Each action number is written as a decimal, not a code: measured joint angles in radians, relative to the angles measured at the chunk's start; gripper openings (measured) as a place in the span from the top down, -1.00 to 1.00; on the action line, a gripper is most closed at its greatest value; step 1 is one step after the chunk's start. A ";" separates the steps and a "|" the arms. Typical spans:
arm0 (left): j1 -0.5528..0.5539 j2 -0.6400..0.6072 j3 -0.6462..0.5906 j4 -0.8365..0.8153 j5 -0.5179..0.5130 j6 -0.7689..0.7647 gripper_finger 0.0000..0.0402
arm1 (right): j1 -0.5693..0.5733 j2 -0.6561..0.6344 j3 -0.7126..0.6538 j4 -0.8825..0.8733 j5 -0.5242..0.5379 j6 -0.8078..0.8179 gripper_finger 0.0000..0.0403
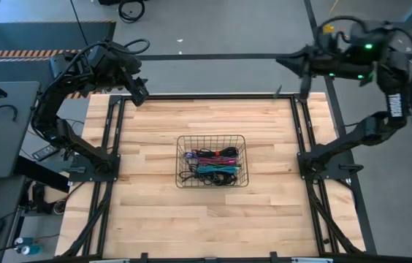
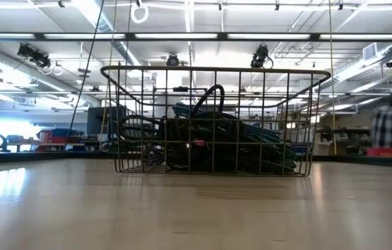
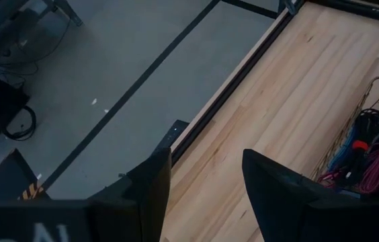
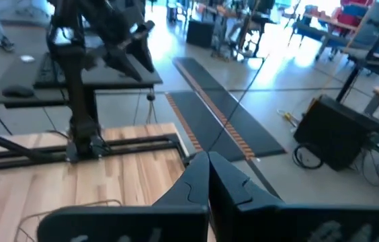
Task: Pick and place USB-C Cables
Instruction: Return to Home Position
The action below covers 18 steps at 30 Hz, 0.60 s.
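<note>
The USB-C cables (image 1: 210, 168) lay heaped in the wire basket (image 1: 177, 157) on the desk (image 1: 155, 212); light, limp and tangle-prone, we judged, best pinched across a bundled coil. Beyond, near its far edge, the left gripper (image 3: 206, 161) hung parted and empty, the right gripper (image 4: 207, 161) closed on nothing

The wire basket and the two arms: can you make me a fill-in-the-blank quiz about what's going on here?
The USB-C cables all lie inside the wire ____. The left gripper, near the table's upper left corner in the high view, has its fingers ____. The right gripper, past the upper right corner, is ____.
Missing words: basket; open; shut.
</note>
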State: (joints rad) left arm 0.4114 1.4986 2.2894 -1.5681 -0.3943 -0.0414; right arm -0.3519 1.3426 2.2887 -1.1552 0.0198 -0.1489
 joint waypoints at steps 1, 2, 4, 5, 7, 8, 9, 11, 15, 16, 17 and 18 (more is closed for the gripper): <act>0.000 0.000 0.000 0.000 0.000 0.000 0.05 | 0.005 -0.012 0.000 -0.003 0.007 0.004 1.00; 0.000 0.000 0.000 0.000 0.000 -0.001 0.05 | 0.009 -0.024 0.000 -0.010 0.014 0.010 1.00; 0.000 0.000 0.000 -0.001 0.000 -0.001 0.05 | 0.013 -0.042 0.000 -0.037 0.027 0.023 1.00; 0.000 0.000 0.000 -0.002 0.000 -0.003 0.05 | 0.016 -0.049 0.000 -0.056 0.038 0.027 1.00; 0.000 0.000 0.000 -0.002 0.000 -0.005 0.06 | 0.021 -0.061 0.000 -0.103 0.053 0.036 1.00; 0.000 0.000 0.000 -0.002 0.000 -0.005 0.07 | 0.023 -0.067 0.000 -0.124 0.060 0.041 1.00; 0.000 0.000 0.000 -0.002 0.004 -0.003 0.09 | 0.025 -0.072 0.000 -0.145 0.064 0.042 1.00; 0.000 0.000 0.000 -0.002 0.044 0.015 0.17 | 0.026 -0.082 0.000 -0.177 0.067 0.043 1.00; 0.000 0.000 0.000 -0.002 0.142 0.052 0.56 | 0.026 -0.106 0.000 -0.192 0.064 0.043 1.00; -0.001 0.000 0.000 -0.002 0.172 0.053 0.71 | 0.026 -0.114 0.000 -0.192 0.060 0.043 1.00; -0.001 0.000 0.000 -0.003 0.207 0.053 0.84 | 0.026 -0.125 0.000 -0.192 0.058 0.042 1.00; -0.001 -0.001 0.000 -0.002 0.235 0.053 0.91 | 0.026 -0.136 0.000 -0.192 0.057 0.041 1.00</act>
State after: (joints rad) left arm 0.4105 1.4973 2.2894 -1.5703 -0.1593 0.0115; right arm -0.3260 1.2067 2.2887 -1.3476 0.0772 -0.1078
